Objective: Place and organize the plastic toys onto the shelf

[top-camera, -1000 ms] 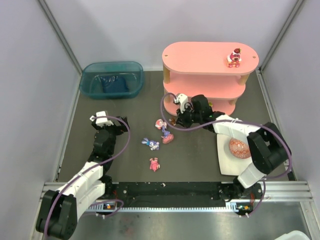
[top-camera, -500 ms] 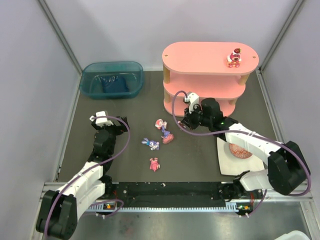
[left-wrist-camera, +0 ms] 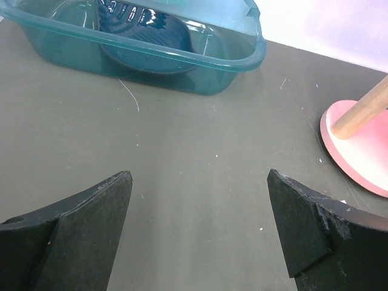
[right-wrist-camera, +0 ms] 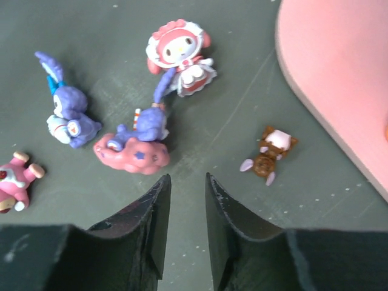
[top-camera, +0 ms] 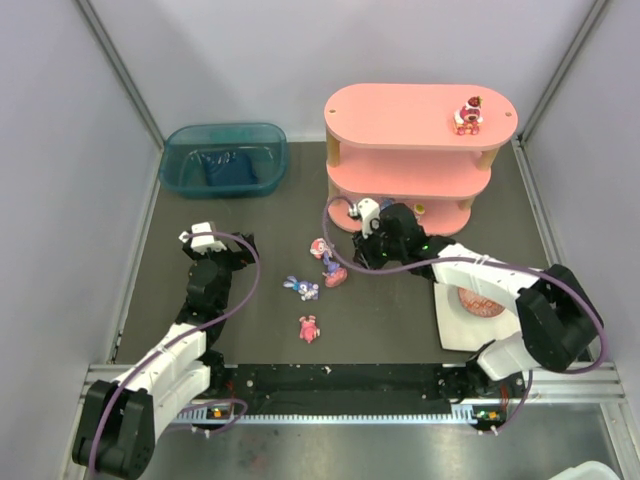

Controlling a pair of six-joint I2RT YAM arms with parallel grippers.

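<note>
pink shelf (top-camera: 420, 112), three boards, at the far right of the mat; one figurine (top-camera: 468, 115) stands on its top board. right gripper (right-wrist-camera: 187, 179) is low over the mat near the shelf foot, jaws a narrow slit, nothing between. left gripper (left-wrist-camera: 199, 177) is spread wide, empty, well apart. cloud figure (right-wrist-camera: 136, 148) lies just ahead-left of the right tips, long axis along the closing line (probably wants wider jaws). bunny (right-wrist-camera: 68, 115) is further left with bare mat around it. brown toy (right-wrist-camera: 268, 159) is ahead-right, near the board edge.
</note>
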